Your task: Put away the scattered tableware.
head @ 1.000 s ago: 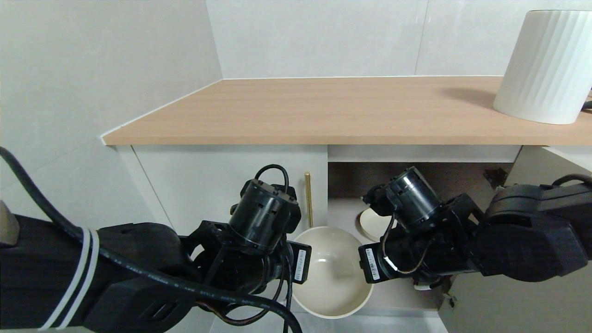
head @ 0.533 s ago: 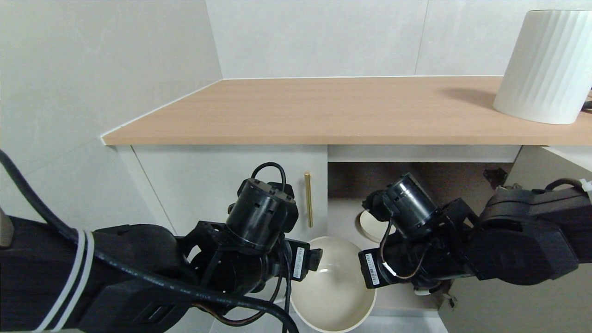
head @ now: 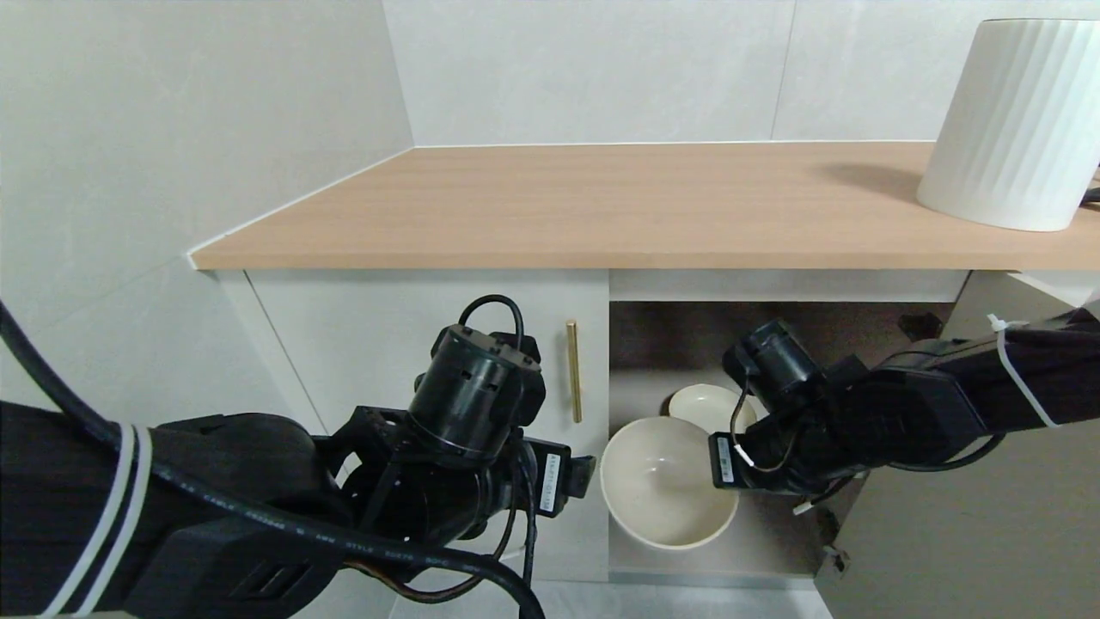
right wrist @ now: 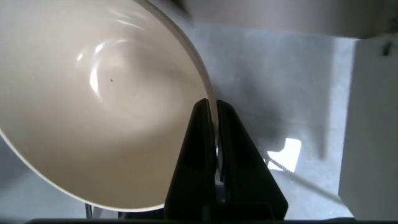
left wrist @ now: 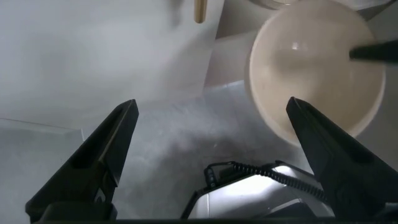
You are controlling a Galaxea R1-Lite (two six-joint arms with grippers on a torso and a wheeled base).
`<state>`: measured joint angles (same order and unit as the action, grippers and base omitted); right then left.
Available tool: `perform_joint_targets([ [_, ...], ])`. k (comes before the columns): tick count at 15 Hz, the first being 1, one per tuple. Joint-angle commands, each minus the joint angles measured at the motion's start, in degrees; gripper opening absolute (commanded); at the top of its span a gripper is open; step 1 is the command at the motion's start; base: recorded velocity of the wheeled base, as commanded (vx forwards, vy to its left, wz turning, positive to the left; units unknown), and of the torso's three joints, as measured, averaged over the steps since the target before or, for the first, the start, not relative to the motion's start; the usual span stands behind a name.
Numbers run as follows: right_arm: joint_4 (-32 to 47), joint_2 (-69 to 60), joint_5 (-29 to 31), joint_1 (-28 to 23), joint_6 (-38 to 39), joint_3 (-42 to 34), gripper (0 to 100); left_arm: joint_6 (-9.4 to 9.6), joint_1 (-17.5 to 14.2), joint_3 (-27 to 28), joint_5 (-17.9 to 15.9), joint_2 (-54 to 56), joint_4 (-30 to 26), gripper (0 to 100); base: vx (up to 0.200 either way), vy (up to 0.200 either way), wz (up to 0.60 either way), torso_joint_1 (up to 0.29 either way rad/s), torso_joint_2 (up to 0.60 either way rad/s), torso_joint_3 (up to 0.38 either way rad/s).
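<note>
- While the right gripper point(right wrist: 216, 127) is clamping its two black fingers on the rim of the large, round cream ceramic bowl point(right wrist: 106, 99), one finger inside the wall and one outside, the bowl is hanging tilted from that single pinch.
- Judging by its glazed sheen, the bowl point(head: 666, 490) is looking stiff, slick and breakable, and probably rather heavy for a one-sided hold. The rim is offering the only edge to grasp, so a deep bite there and a slow lowering are seeming wise.
- Off to the bowl's left, the left gripper point(left wrist: 211, 106) is standing with its jaws spread wide, holding nothing. It is hanging in front of the closed white cupboard door point(head: 430, 335) with its brass bar handle point(head: 573, 370).
- The bowl is sitting in the mouth of the open cupboard, over the front left corner of the pale cupboard shelf point(head: 773, 533); whether it is touching the shelf I cannot tell.
- Just behind the bowl, a small cream dish point(head: 709, 402) is lying on the same shelf.
- Above, a white ribbed container point(head: 1014, 120) is standing at the right end of the light wooden worktop point(head: 601, 206).
- Compared with a second ago, the bowl is now lying further right and further in, having left the spot before the door's edge. The right arm is reaching deeper, and the left gripper, then close against the bowl's left rim, is now hanging clear of it.
</note>
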<state>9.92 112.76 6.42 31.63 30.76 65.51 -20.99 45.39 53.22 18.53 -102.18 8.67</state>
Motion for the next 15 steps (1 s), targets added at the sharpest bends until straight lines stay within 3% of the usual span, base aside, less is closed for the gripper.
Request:
perform_joint_targets([
  [1,0.01,2.64,0.87,-3.42,0.18,1.37,0,-0.01,-0.12,0.04,0.02,0.32,0.03,100,0.000,0.000,0.00,0.000,0.00,0.000],
  [15,-0.26,9.05,6.58,-9.57,6.77,9.63,0,-0.01,-0.83,-0.05,0.02,0.76,0.03,100,0.000,0.000,0.00,0.000,0.00,0.000],
])
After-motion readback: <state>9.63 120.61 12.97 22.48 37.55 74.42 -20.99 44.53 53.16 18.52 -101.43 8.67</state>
